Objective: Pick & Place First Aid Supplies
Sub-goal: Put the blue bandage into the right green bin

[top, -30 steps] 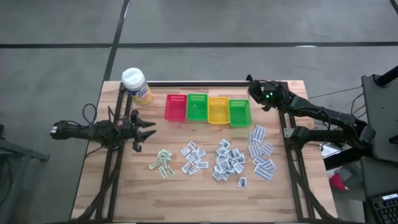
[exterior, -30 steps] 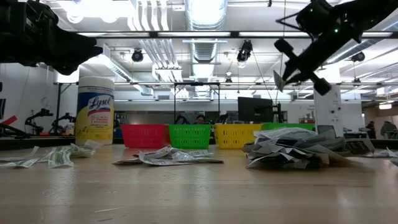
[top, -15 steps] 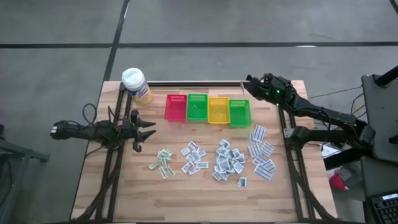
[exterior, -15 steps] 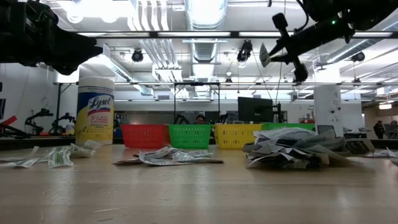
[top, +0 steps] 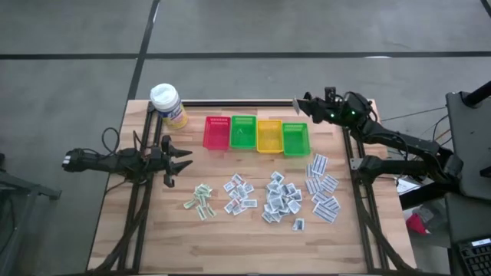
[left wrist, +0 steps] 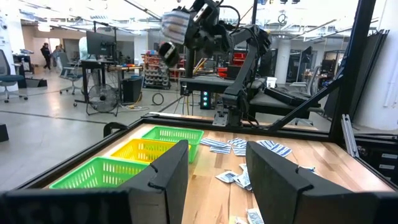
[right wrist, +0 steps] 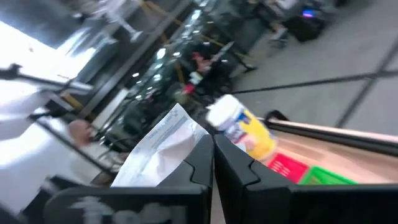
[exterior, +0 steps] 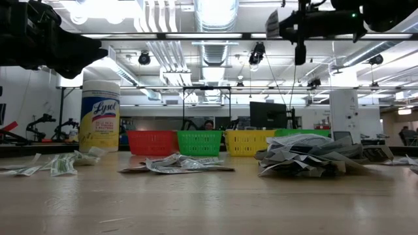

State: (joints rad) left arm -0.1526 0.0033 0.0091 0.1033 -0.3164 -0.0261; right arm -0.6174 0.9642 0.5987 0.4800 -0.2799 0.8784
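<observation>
R gripper (right wrist: pixel 212 163) pinching packet (right wrist: pixel 160 148) above green basket (top: pixel 295 139)

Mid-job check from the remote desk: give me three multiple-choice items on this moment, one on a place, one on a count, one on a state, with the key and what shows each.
1. Where is the right gripper?
A. high over the table's far edge, near the rightmost green basket
B. down in the packet piles
C. beside the yellow bottle

2. How many baskets stand in the row?
A. two
B. four
C. six

3. What state is the right gripper in?
A. wide open and empty
B. shut on a white packet
C. shut on the bottle's cap

Key:
1 A: the high view puts it at the far edge by that basket, and the low view shows it well above the table.
2 B: red basket, green basket, yellow basket, then the rightmost green one.
3 B: the right wrist view shows the fingers pinching the paper packet.
</observation>
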